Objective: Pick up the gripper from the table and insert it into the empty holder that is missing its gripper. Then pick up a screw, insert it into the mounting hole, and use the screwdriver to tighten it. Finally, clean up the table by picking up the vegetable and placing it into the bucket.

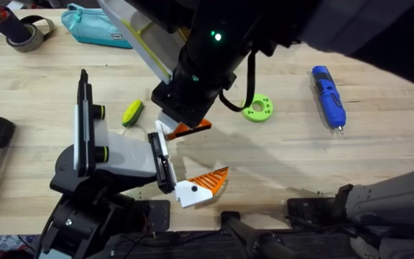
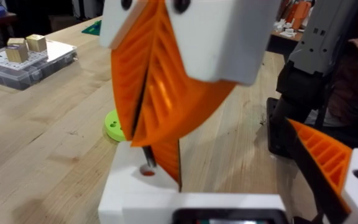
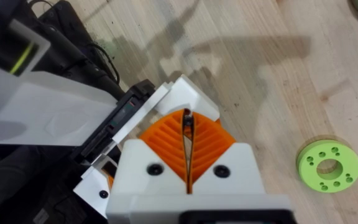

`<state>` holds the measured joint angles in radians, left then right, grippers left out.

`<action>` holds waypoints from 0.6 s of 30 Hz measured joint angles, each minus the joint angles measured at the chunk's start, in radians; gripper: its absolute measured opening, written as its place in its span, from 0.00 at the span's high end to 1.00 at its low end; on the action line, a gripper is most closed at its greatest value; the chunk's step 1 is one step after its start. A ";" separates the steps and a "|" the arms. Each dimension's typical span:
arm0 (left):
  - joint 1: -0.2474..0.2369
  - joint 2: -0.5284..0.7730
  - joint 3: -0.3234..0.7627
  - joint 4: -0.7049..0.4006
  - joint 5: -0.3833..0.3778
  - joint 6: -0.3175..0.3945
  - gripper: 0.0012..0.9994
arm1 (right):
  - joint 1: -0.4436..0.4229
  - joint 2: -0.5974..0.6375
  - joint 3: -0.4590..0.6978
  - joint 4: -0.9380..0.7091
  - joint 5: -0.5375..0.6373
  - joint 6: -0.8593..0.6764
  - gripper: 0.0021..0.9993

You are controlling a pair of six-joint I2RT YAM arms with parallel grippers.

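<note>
Screw (image 3: 187,127) between closed right fingers (image 3: 163,146)

Right gripper (image 3: 187,180): white blocky body, two black screws showing on its face, orange ribbed pads (image 3: 207,140) fanning out beyond them. The arm behind it is showing as black housing, a green indicator light (image 1: 217,36) glowing on top, a black cable (image 1: 249,75) looping alongside. Left arm base (image 1: 85,216) is black, jointed, with thin wires trailing beside it.
</note>
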<state>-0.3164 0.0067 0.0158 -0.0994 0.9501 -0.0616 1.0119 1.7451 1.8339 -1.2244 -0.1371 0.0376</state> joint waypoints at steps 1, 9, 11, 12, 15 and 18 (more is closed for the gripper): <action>0.000 0.000 0.000 -0.001 0.000 0.000 0.01 | 0.000 0.000 0.000 0.000 0.000 0.000 0.99; 0.000 0.000 0.000 -0.001 0.000 0.000 0.01 | 0.000 0.000 0.000 0.027 0.000 -0.001 0.99; 0.000 0.000 0.000 -0.001 0.000 0.000 0.01 | 0.000 0.000 0.000 0.027 0.000 -0.001 0.99; 0.000 0.000 0.000 -0.001 0.000 0.000 0.01 | 0.000 0.000 0.000 0.026 0.001 -0.001 0.99; 0.000 0.000 0.000 -0.001 0.000 0.000 0.01 | 0.000 0.000 0.000 0.016 0.000 -0.001 0.99; 0.000 0.000 0.000 -0.001 0.000 0.000 0.01 | 0.000 0.000 0.000 0.003 0.000 -0.001 0.99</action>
<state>-0.3164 0.0063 0.0158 -0.1001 0.9497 -0.0620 1.0115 1.7451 1.8339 -1.2215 -0.1368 0.0368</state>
